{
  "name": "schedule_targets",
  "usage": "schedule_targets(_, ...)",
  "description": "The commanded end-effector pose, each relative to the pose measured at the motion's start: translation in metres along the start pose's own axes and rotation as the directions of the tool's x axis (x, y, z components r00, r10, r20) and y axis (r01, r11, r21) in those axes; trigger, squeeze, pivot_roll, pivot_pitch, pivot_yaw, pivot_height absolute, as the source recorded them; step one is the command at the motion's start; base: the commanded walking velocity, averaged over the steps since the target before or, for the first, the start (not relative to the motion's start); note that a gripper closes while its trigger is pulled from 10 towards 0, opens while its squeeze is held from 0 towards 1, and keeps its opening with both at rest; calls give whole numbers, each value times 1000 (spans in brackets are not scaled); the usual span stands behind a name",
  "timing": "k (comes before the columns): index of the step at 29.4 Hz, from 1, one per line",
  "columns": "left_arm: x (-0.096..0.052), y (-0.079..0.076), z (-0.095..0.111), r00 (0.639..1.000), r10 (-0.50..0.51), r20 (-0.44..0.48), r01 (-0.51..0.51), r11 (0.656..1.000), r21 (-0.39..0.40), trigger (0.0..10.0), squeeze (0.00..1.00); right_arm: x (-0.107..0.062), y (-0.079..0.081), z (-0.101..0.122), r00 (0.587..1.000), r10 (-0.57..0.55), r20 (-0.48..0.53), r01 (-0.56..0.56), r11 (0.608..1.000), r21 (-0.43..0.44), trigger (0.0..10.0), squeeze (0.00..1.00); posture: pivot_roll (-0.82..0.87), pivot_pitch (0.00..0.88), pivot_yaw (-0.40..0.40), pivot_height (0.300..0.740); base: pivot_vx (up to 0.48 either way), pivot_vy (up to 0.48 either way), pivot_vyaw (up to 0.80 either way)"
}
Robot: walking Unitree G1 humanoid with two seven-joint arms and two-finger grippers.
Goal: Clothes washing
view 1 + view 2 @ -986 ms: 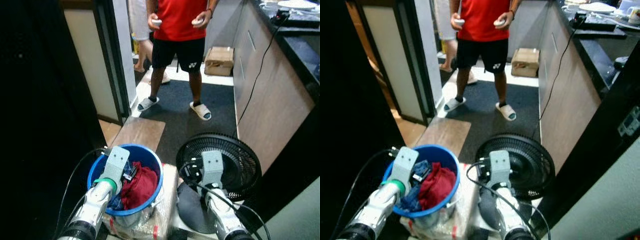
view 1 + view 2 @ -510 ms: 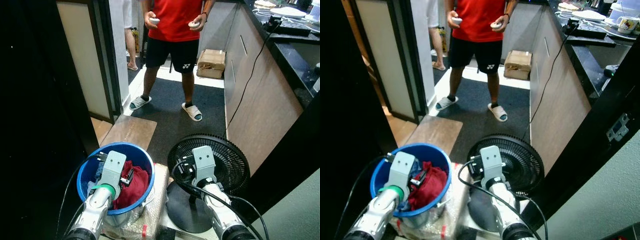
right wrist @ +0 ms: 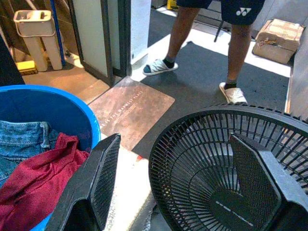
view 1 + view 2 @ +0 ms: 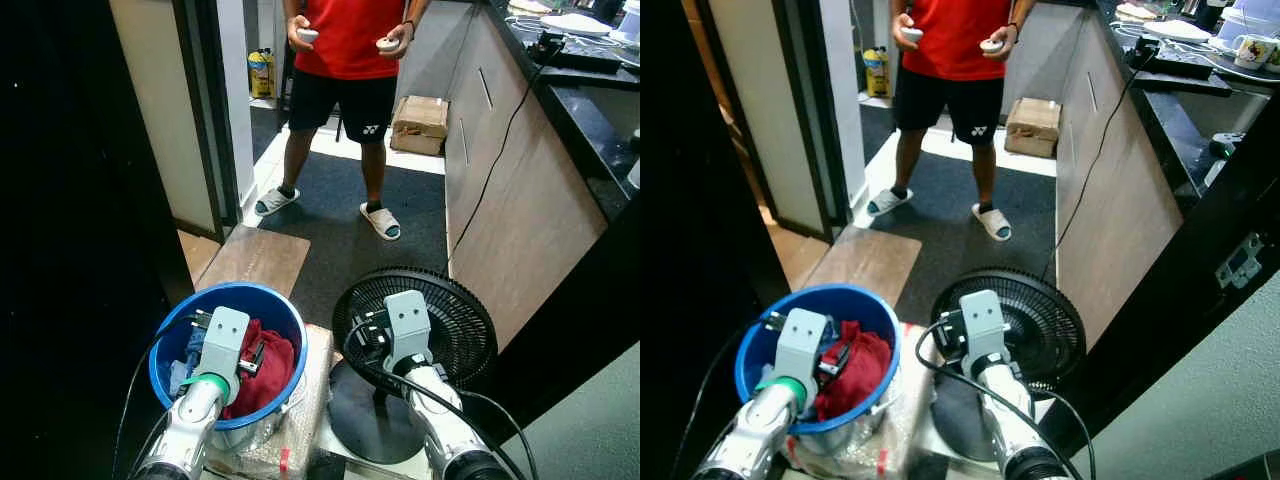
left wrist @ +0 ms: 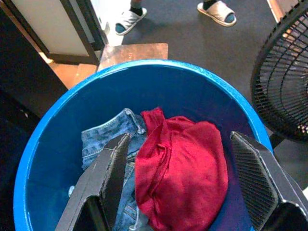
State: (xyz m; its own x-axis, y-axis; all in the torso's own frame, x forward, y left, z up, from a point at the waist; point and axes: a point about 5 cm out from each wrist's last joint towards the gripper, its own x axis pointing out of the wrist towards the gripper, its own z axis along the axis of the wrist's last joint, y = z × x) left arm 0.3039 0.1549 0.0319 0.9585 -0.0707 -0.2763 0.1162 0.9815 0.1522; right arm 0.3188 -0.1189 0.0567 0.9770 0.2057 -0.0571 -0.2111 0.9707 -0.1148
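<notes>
Narrow kitchen passage with dark floor mat (image 4: pixel 330 215), wooden cabinets (image 4: pixel 520 190) along the right, and a person (image 4: pixel 350 60) in a red shirt standing ahead holding two controllers. Blue bucket (image 5: pixel 57 120) near the robot's feet on a plastic-wrapped box (image 4: pixel 305 420), containing a red garment (image 5: pixel 185 173) lying against blue jeans (image 5: pixel 108 139), with a black fan (image 3: pixel 202 159) just beside it on the right. Left gripper (image 5: pixel 178 178) poised over the bucket, jaws wide astride the red garment; right gripper (image 3: pixel 178 187) above the fan, jaws wide and holding nothing.
</notes>
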Motion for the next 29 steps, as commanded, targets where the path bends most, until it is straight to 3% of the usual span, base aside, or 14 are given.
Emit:
schedule_targets(1,1,-1,1,1000,5,-2,-5,1000,-21,10000,0,-2,0,-2,1000,-7,-6,7,1000,10,10000,0,94,3,-7,740,0,0,0)
schedule_targets(9,2,0,3,1000,14,8,-14,1000,-24,10000,0,0,2,-1,1000,3,-5,-3,1000,7,10000,0,99,3,-11,740,0,0,0)
schedule_targets(29,1,1,3,1000,25,9,-25,999,-24,10000,0,2,6,1,1000,30,-6,-30,999,-31,10000,0,106,0,-18,740,-316,0,0)
